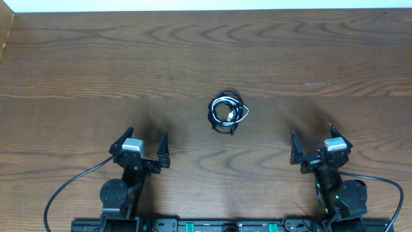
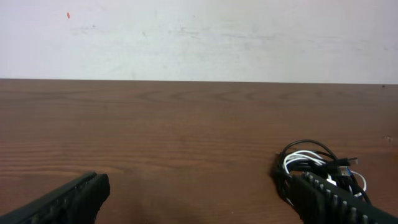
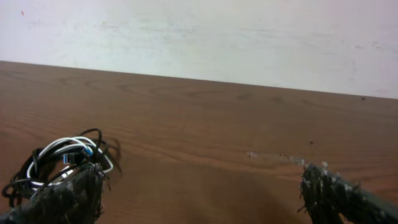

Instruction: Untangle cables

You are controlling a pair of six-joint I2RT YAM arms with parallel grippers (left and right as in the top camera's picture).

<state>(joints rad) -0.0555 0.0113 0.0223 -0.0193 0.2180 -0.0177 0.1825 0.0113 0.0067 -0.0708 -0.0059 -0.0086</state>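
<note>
The cables (image 1: 228, 113) lie in one small tangled coil at the middle of the wooden table, black cords looped around a shorter white one. My left gripper (image 1: 148, 134) rests near the front left, open and empty, well short of the coil. My right gripper (image 1: 312, 132) rests near the front right, also open and empty. In the left wrist view the cables (image 2: 318, 160) sit just beyond the right finger, with bare wood between the fingers of the gripper (image 2: 196, 186). In the right wrist view the cables (image 3: 61, 157) lie behind the left finger of the gripper (image 3: 200, 182).
The brown wooden table (image 1: 206, 51) reaches back to a white wall (image 2: 199, 37). Black arm wires (image 1: 67, 187) curve from both grippers out to the sides and down to the front edge. A faint pale scuff (image 1: 310, 84) marks the wood at the right.
</note>
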